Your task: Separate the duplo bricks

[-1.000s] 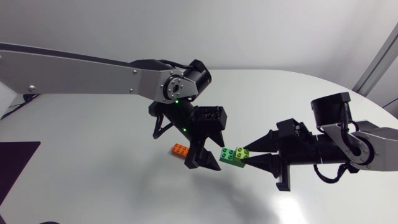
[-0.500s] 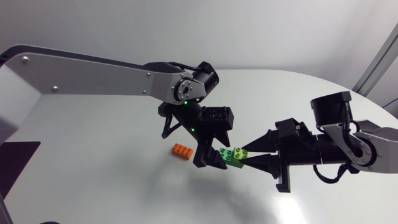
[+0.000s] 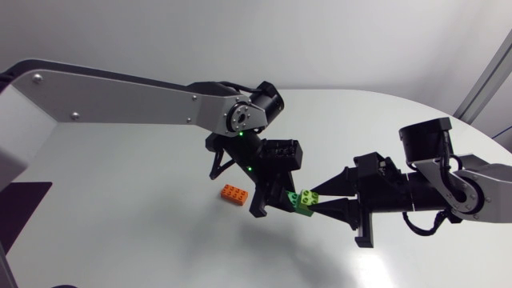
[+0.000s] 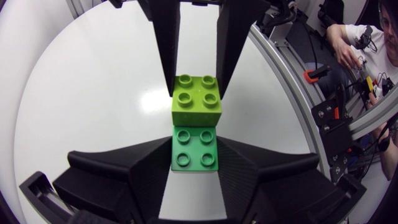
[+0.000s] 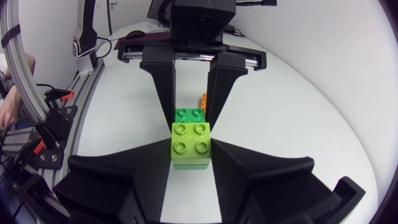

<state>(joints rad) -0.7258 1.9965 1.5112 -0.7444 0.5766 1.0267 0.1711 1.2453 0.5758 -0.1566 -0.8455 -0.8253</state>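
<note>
A dark green brick point(image 4: 196, 149) and a lime green brick point(image 4: 196, 99) are joined, the lime one on top of one end of the dark green one, and held above the white table. My left gripper point(image 4: 196, 163) is shut on the dark green brick point(image 5: 189, 114), one finger on each side. From the opposite side my right gripper point(image 5: 191, 163) is shut on the lime brick point(image 5: 191, 143). In the head view the two grippers meet near the table's middle, left gripper point(image 3: 278, 205) and right gripper point(image 3: 317, 200), with the lime brick point(image 3: 307, 197) showing between them and the dark green one mostly hidden.
An orange brick point(image 3: 234, 194) lies on the table point(image 3: 120, 200) just left of my left gripper; it also peeks out behind the left gripper's finger as the orange brick point(image 5: 203, 99). A dark mat point(image 3: 20, 204) sits at the left edge.
My left gripper slid right onto the dark green brick and its fingers shut on it. The right arm and the lime brick stayed put.
</note>
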